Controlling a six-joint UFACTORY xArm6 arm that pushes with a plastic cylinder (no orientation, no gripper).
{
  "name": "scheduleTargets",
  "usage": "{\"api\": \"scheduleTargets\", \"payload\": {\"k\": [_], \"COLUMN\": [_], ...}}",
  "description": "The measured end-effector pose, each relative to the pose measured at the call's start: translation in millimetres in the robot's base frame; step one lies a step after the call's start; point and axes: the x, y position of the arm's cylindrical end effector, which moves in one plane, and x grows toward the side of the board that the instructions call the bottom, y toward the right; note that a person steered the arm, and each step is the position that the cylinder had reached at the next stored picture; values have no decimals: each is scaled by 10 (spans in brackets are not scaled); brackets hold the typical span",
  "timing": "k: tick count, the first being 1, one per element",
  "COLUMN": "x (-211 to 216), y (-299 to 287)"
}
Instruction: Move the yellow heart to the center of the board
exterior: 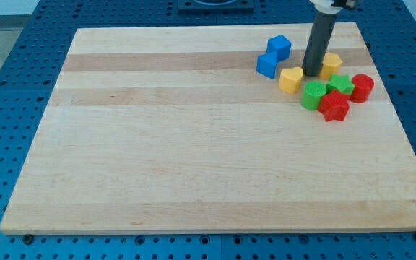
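Note:
The yellow heart point(290, 79) lies on the wooden board point(193, 144) near the view's top right. My tip point(313, 73) stands just to its right, close to touching it, between the heart and a second yellow block point(331, 65). Two blue blocks lie to the heart's left: one point(279, 47) above, one point(267, 65) lower.
A cluster sits right of and below the tip: a green cylinder point(313, 94), a green star point(340, 84), a red star point(334, 105) and a red cylinder point(362, 87). The board's right edge point(396, 108) is near them. A blue pegboard surrounds the board.

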Motion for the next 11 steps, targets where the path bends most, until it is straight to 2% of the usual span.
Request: {"api": "scheduleTargets", "payload": {"k": [1, 5, 6, 9, 10, 11], "x": [151, 474, 550, 591, 861, 1181], "y": [-111, -1540, -1694, -1570, -1449, -1582]}}
